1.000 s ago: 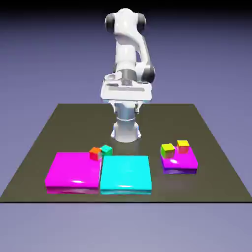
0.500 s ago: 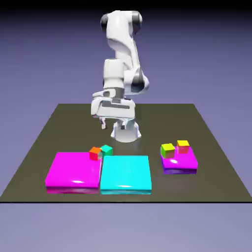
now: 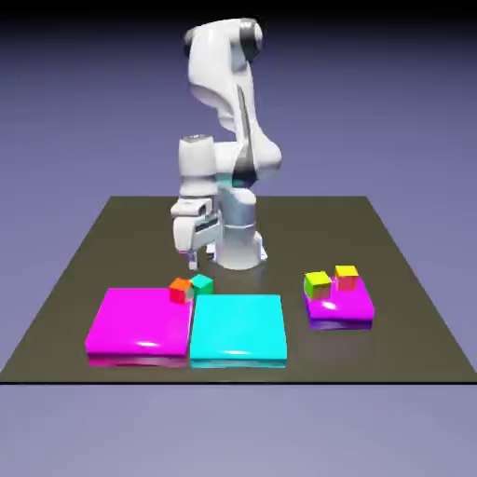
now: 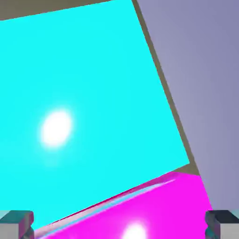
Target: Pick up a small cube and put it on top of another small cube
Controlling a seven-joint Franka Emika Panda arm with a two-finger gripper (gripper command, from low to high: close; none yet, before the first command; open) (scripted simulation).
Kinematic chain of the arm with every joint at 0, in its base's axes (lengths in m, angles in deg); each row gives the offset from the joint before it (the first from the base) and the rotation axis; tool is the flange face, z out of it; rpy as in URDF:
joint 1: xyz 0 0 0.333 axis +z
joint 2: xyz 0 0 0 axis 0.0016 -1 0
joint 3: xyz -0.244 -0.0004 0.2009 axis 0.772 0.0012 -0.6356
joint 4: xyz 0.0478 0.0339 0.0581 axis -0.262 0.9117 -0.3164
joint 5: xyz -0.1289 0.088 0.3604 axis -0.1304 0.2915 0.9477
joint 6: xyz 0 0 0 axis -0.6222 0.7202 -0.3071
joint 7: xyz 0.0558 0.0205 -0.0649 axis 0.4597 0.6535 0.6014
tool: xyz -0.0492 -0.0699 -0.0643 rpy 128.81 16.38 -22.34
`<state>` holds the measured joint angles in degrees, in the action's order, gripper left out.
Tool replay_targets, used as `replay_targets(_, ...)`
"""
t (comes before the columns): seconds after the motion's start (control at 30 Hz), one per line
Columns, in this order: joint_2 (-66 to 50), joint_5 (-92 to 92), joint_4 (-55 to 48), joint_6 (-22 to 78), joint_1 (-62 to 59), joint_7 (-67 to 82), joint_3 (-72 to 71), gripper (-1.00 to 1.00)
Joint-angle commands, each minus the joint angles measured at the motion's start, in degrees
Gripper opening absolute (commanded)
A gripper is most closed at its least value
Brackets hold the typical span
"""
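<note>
The small cube [image 3: 201, 283], tiny and teal-green, sits on the dark table at the far edge of the seam between the two big slabs. An orange-red cube [image 3: 179, 290] stands right beside it on the exterior view's left. My gripper [image 3: 197, 252] hangs a little above and behind these two cubes, open and holding nothing. In the hand view the grey fingertips [image 4: 16, 222] stand wide apart at the bottom corners. Between them only the cyan slab [image 4: 84, 116] and the magenta slab [image 4: 158, 210] show. The small cube is out of the hand view.
A flat magenta slab [image 3: 140, 321] and a cyan slab [image 3: 238, 326] lie side by side near the front edge. On the right, a smaller purple slab [image 3: 343, 309] carries a yellow-green cube [image 3: 318, 283] and a yellow-topped orange cube [image 3: 347, 277].
The arm has swung toward the exterior view's left and lowered, bringing the hand down close above the teal and orange-red cubes. The jaws stayed open. No cube moved.
</note>
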<state>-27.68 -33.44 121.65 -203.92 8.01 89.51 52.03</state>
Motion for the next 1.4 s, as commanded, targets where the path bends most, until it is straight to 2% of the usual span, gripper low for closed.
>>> replay_targets(0.0, -0.3, -0.3, 0.2, 0.5, 0.2, 2.5, 0.8, 0.0)
replay_targets(0.93, -8.2, -8.3, 5.1, 13.2, 6.2, 71.7, 23.4, 0.0)
replay_targets(1.37, -23.8, 21.6, 4.4, 1.9, -2.8, 92.0, 4.1, 0.0)
